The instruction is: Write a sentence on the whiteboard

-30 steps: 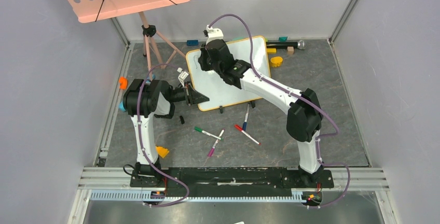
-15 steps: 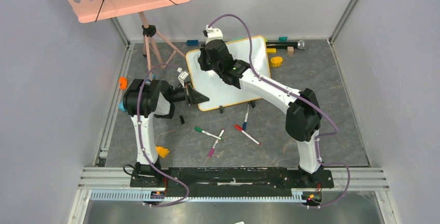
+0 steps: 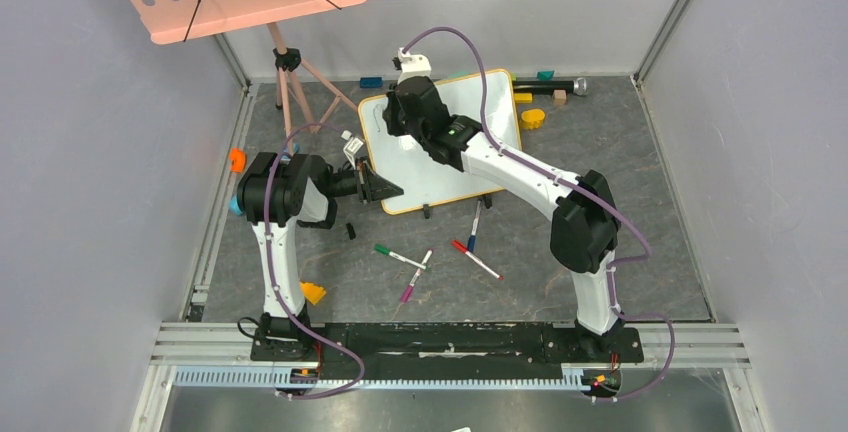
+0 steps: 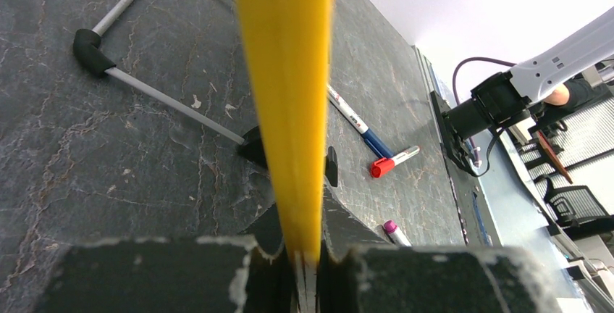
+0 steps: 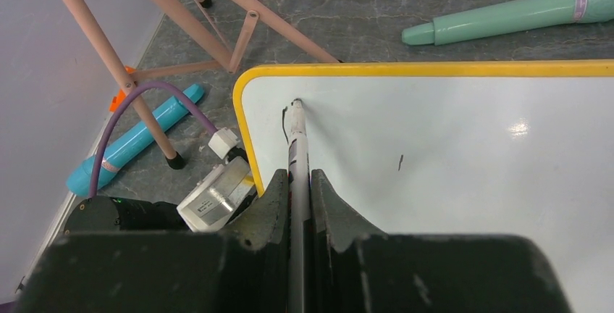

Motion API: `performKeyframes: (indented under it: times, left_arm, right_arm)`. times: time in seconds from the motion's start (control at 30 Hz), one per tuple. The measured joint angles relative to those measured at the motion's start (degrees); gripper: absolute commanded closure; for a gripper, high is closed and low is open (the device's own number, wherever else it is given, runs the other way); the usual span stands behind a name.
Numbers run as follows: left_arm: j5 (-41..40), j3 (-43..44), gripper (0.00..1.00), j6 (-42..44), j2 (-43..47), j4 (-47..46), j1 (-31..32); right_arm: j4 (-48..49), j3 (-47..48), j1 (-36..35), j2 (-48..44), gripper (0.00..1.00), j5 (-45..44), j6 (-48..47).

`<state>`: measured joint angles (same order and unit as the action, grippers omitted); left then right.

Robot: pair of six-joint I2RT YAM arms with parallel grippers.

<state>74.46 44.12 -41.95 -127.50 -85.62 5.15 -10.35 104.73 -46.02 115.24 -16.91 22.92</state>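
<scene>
The whiteboard (image 3: 440, 167) with a yellow rim lies tilted at the back middle of the floor. My left gripper (image 3: 385, 190) is shut on its near-left edge; in the left wrist view the yellow rim (image 4: 286, 74) runs up from between my jaws. My right gripper (image 3: 400, 117) is shut on a marker (image 5: 297, 146), whose tip touches the board (image 5: 449, 153) near its top-left corner. A short dark stroke (image 5: 283, 123) sits beside the tip, and a small dark mark (image 5: 400, 161) lies further right. No full sentence shows.
Loose markers lie in front of the board: green (image 3: 399, 256), purple (image 3: 415, 276), red (image 3: 476, 260), blue (image 3: 474, 227). A pink music stand (image 3: 290, 72) stands at the back left. Toys lie behind the board (image 3: 532, 118). A black cap (image 3: 350, 231) lies near my left arm.
</scene>
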Motion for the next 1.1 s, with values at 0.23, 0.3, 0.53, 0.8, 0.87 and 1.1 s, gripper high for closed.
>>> performKeyframes:
  times: [0.23, 0.3, 0.53, 0.8, 0.87, 1.1]
  left_arm:
    - [-0.1, 0.0, 0.93, -0.1, 0.0, 0.0, 0.0]
    - [-0.1, 0.0, 0.93, -0.2, 0.0, 0.0, 0.0]
    - [-0.1, 0.0, 0.93, -0.2, 0.0, 0.0, 0.0]
    - [0.0, 0.0, 0.93, -0.1, 0.0, -0.1, 0.0]
    - [0.0, 0.0, 0.93, -0.1, 0.0, -0.1, 0.0]
    - [0.0, 0.0, 0.93, -0.1, 0.0, -0.1, 0.1]
  right_arm:
    - [0.4, -1.9, 0.0, -0.9, 1.0, -0.3, 0.0]
    - [0.4, -3.1, 0.0, -1.6, 1.0, -0.7, 0.0]
    - [0.4, -4.8, 0.0, -2.6, 1.0, -0.8, 0.0]
    - [0.4, -5.0, 0.1, -2.6, 1.0, 2.1, 0.0]
    - [0.4, -5.0, 0.2, -2.6, 1.0, 2.7, 0.0]
    - [0.3, -5.0, 0.3, -2.5, 1.0, 3.9, 0.0]
